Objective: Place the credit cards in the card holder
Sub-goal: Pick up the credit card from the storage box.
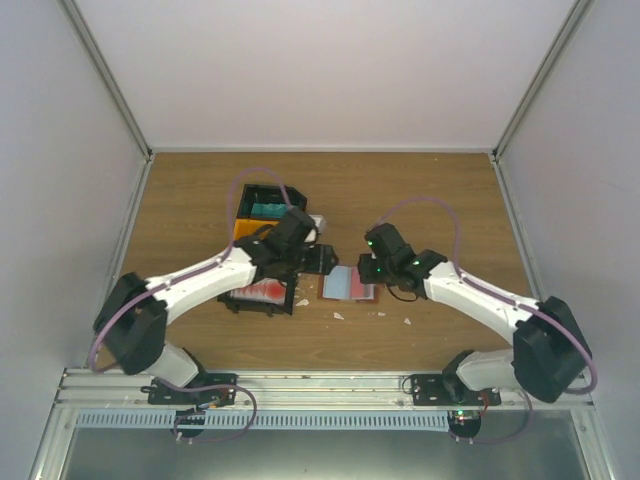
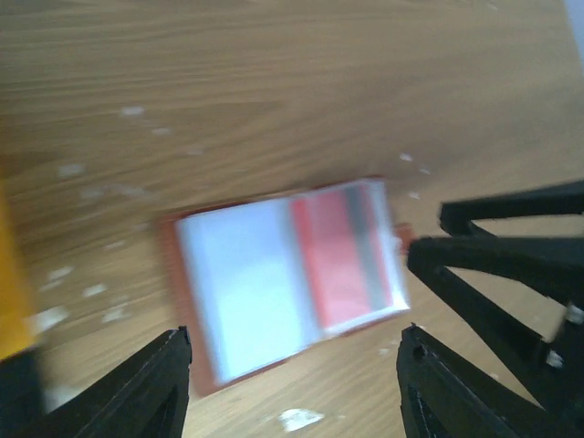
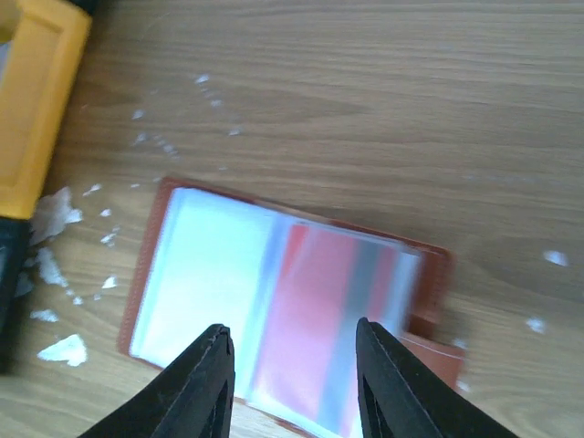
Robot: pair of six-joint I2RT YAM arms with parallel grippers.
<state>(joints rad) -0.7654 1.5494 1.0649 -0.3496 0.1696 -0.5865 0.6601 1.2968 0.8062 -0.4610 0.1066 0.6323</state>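
Right tool parted, card holder, yellow bin

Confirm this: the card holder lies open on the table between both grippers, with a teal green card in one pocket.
Wrong colour: the card in the pocket is red, not teal green, as the right wrist view shows. The card holder lies open on the table between the left gripper and right gripper.

We've got a wood-grain table boxed in by plain white walls, with little white scraps scattered around.
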